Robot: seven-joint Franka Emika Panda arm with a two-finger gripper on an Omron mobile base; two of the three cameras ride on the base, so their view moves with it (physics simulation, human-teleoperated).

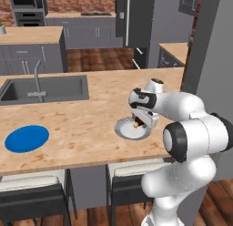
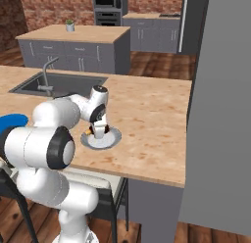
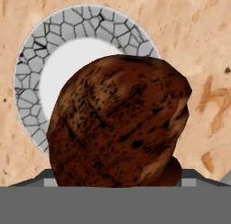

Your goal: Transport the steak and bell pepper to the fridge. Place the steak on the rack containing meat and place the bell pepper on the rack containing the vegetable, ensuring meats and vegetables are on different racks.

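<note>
Just above the white plate (image 1: 125, 130) with the crackled grey rim hangs the steak (image 3: 118, 123), a dark reddish-brown glossy lump that in the hand view covers the plate's lower right part and leaves the upper left rim bare. Around the steak hangs the end effector (image 1: 139, 123), raised just above the plate; its jaws hold the meat. Outward from the plate, the wooden surface (image 1: 100, 120) lies bare on every side. Its near edge runs just beyond the plate toward the robot, above the stools (image 1: 32, 193). Well to the left of the plate lies a blue plate (image 1: 27, 138), and beyond that the sink (image 1: 45, 89) with its faucet. To the plate's right rises a tall dark grey panel (image 2: 220, 114).
</note>
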